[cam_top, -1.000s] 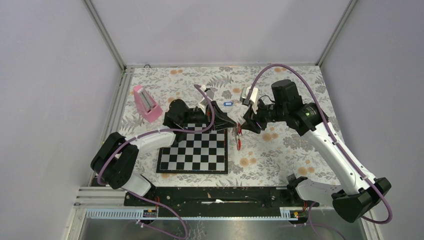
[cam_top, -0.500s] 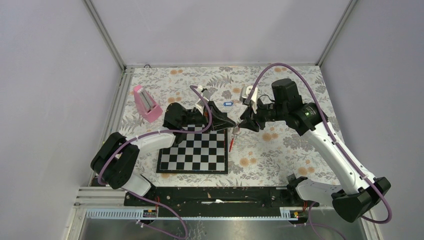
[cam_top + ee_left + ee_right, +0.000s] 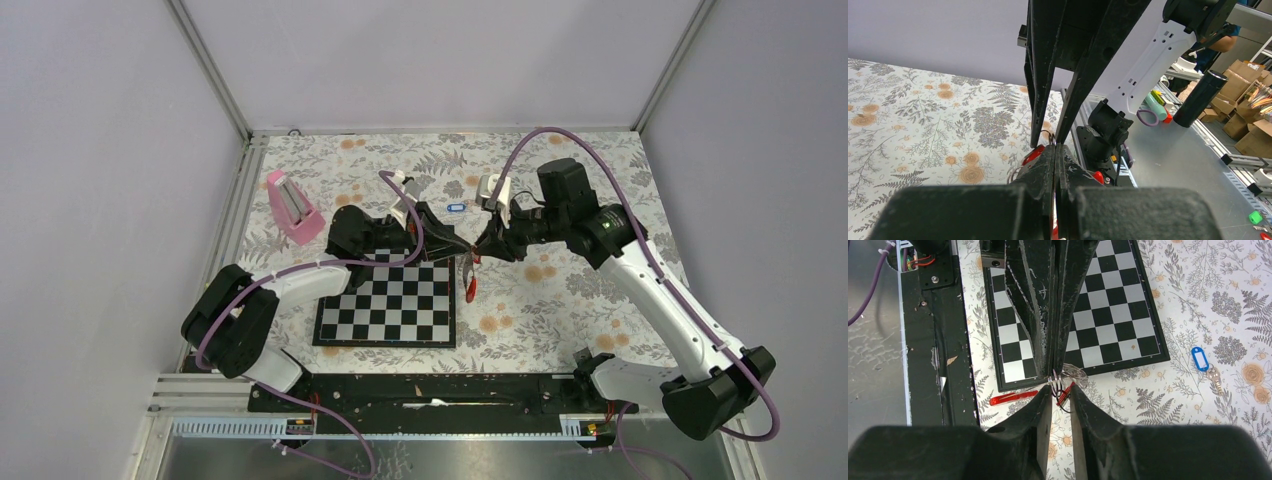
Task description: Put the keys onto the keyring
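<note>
Over the table (image 3: 560, 300) this reads as the threading step: both arms meet tip to tip in the air just past the chessboard's (image 3: 390, 310) far right corner, and no key looks to be on yet. The left arm (image 3: 300, 280) stretches low and forward from its base, nose aimed right. The right arm (image 3: 650, 280) rises from its base and bends in toward the middle, nose aimed left, so the two face each other. The left gripper (image 3: 1052, 367) is clamped fully together, and the keyring (image 3: 1071, 374) sits right at its tips, thin wire loops sticking out. I judge that's a pinch on the ring, with the red fob (image 3: 1010, 399) dangling free below. The right gripper (image 3: 1060, 395) straddles that same spot, fingers a narrow gap apart. A small red piece (image 3: 1064, 394) sits in the gap, perhaps the red key's tag, too small to be sure, and whether the pads bite on it I can't tell. The blue key (image 3: 1202, 359) lies flat on the cloth beyond the board, apart from both grippers, untouched. The next move calls for a firm left hold on the ring while the right works a key's hole onto the wire end: fine alignment, tiny parts, and a slip drops everything.
</note>
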`<control>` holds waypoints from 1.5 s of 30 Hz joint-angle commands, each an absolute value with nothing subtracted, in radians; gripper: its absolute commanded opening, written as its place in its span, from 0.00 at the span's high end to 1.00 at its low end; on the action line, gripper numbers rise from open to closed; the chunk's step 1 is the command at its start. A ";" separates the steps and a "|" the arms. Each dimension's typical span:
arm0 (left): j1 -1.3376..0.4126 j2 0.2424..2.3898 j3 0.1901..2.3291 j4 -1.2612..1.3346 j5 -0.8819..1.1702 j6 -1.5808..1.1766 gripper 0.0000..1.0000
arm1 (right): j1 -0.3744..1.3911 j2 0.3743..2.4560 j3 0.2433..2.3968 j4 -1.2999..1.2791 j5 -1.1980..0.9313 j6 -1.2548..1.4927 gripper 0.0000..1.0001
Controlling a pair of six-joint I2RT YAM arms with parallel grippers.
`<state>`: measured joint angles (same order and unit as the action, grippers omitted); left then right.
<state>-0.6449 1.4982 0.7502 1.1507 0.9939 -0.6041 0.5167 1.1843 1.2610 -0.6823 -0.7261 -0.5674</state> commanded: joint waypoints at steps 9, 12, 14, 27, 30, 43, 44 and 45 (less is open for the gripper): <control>-0.642 1.457 0.750 1.216 0.993 -0.583 1.00 | 0.512 1.187 1.283 -0.674 -0.759 -0.598 1.00; -0.641 1.455 0.753 1.192 1.002 -0.548 1.00 | 0.512 1.181 1.298 -0.699 -0.739 -0.620 1.00; -0.641 1.454 0.765 1.151 1.014 -0.504 1.00 | 0.513 1.187 1.316 -0.727 -0.722 -0.635 1.00; -0.643 1.491 1.014 0.572 1.060 -0.138 0.57 | 0.565 1.310 1.514 -0.998 -0.511 -0.695 1.00; -0.644 1.500 1.026 0.559 1.061 -0.115 0.57 | 0.572 1.338 1.557 -1.040 -0.484 -0.695 1.00; -0.670 1.546 1.047 0.591 1.089 -0.110 0.66 | 0.595 1.400 1.612 -1.096 -0.453 -0.682 1.00; -0.670 1.547 1.046 0.592 1.091 -0.110 0.68 | 0.595 1.400 1.614 -1.094 -0.453 -0.680 1.00; -0.673 1.547 1.045 0.592 1.093 -0.109 0.69 | 0.595 1.401 1.613 -1.092 -0.454 -0.680 1.00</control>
<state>-0.6651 1.5425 1.0019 0.5663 1.0584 -0.1272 0.5842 1.4033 1.5570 -1.0756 -0.4603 -0.6796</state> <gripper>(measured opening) 0.331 0.021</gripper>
